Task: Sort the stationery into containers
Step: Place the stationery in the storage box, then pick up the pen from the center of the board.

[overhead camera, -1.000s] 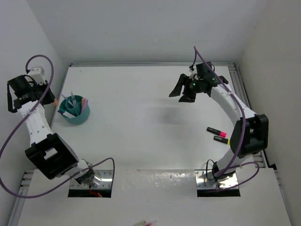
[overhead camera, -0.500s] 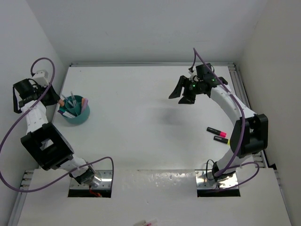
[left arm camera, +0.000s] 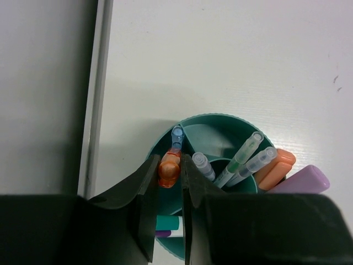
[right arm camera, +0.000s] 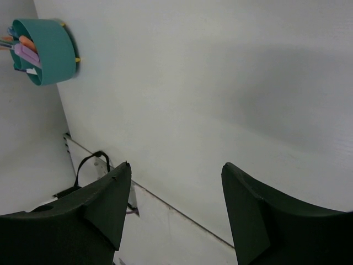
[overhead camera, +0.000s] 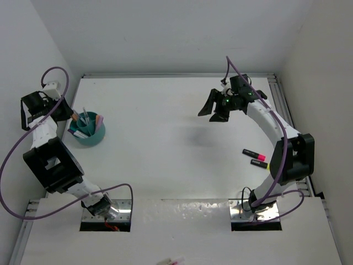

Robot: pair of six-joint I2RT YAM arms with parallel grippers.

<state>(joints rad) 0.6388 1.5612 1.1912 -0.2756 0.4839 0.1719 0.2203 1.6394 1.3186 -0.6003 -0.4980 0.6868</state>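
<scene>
Two black hard-plastic grippers over one matte white table [overhead camera: 160, 160] walled on three sides

Left gripper [left arm camera: 168, 165]: wedge-shaped fingers pinched on a stubby orange highlighter [left arm camera: 169, 170], its blue tip pointing down inside the cup's rim.

Right gripper [right arm camera: 176, 187]: broad tapered fingers spread wide, nothing between them, hanging over bare table just right of the middle.

One round cup [left arm camera: 220, 119], teal plastic with a finely ribbed outer wall and a plain rim, standing just beside the table's left edge rail [left arm camera: 97, 83]. Open table stretches from it across the whole middle. Contents, leaning different ways:
- two thin pens [left arm camera: 245, 157] with clear caps
- one short grey-capped pen [left arm camera: 202, 164]
- one peach highlighter [left arm camera: 277, 167]
- one lilac highlighter [left arm camera: 302, 179]

Two black markers lying flat and parallel, close together, on the right side beside the right arm's elbow, well apart from the cup: pink-ended marker [overhead camera: 253, 153], yellow-ended marker [overhead camera: 258, 162]
</scene>
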